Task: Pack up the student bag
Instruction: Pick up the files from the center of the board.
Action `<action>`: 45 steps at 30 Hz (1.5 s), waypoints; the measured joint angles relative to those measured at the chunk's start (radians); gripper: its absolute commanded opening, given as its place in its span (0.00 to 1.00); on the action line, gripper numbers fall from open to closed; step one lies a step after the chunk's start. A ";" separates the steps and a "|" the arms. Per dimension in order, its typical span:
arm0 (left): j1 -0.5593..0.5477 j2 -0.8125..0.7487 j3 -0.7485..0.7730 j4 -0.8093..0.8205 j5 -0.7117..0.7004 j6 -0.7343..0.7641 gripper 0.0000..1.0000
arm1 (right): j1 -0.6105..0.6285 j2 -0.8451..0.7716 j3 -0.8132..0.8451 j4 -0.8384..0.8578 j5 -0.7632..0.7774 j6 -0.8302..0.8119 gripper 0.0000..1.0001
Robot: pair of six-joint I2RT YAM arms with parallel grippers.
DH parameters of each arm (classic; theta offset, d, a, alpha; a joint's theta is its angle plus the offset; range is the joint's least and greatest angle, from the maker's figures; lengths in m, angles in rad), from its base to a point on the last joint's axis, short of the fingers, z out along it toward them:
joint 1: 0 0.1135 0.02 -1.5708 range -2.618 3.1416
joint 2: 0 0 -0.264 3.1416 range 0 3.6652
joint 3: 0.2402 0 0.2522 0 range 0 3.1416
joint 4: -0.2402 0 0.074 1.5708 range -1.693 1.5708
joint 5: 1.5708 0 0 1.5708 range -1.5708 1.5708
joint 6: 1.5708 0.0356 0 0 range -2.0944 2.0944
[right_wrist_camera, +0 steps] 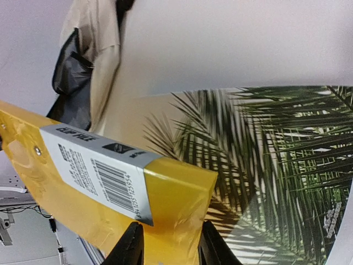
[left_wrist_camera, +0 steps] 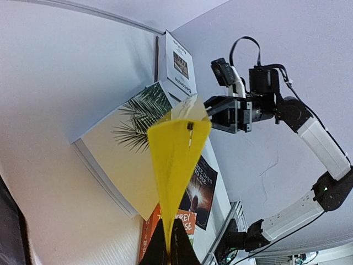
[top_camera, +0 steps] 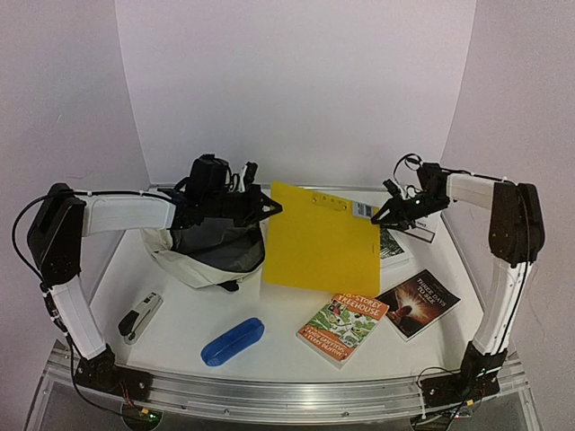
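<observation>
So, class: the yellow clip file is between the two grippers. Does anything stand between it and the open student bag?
Nothing visible does. The yellow clip file is held at its left corner by the left gripper, right beside the mouth of the student bag. The stapler, pencil case and books lie nearer, off that path.

The student bag (top_camera: 208,251) lies at the left rear of the surface (top_camera: 269,337), its mouth facing the middle. Right of it the clip file (top_camera: 319,238) hangs between both arms: the left tool (top_camera: 269,208) pinches its left corner over the bag, and the right tool (top_camera: 388,214) is letting go of its right corner, seemingly above a palm-leaf book (top_camera: 395,247). Nearer the arms, left to right, lie a stapler (top_camera: 141,316), a pencil case (top_camera: 233,340) and two books (top_camera: 342,328), (top_camera: 418,303), side by side.
</observation>
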 measured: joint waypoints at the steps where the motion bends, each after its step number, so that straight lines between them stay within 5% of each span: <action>1: 0.008 -0.007 -0.001 0.004 0.002 0.001 0.00 | -0.002 -0.023 0.000 -0.001 -0.018 0.008 0.61; 8: 0.051 -0.047 -0.008 0.022 0.058 0.012 0.00 | -0.025 -0.157 0.025 -0.022 -0.136 0.072 0.98; 27: 0.095 -0.123 0.068 0.024 0.184 -0.083 0.00 | -0.082 -0.178 0.073 -0.188 -0.279 -0.156 0.98; 35: 0.093 -0.122 0.131 0.079 0.250 -0.156 0.00 | -0.053 -0.038 0.207 -0.466 -0.354 -0.430 0.98; 37: 0.093 -0.122 0.138 0.101 0.263 -0.174 0.00 | -0.048 -0.001 0.244 -0.540 -0.381 -0.495 0.94; 45: 0.098 -0.115 0.138 0.148 0.265 -0.219 0.00 | -0.030 0.027 0.362 -0.658 -0.496 -0.514 0.30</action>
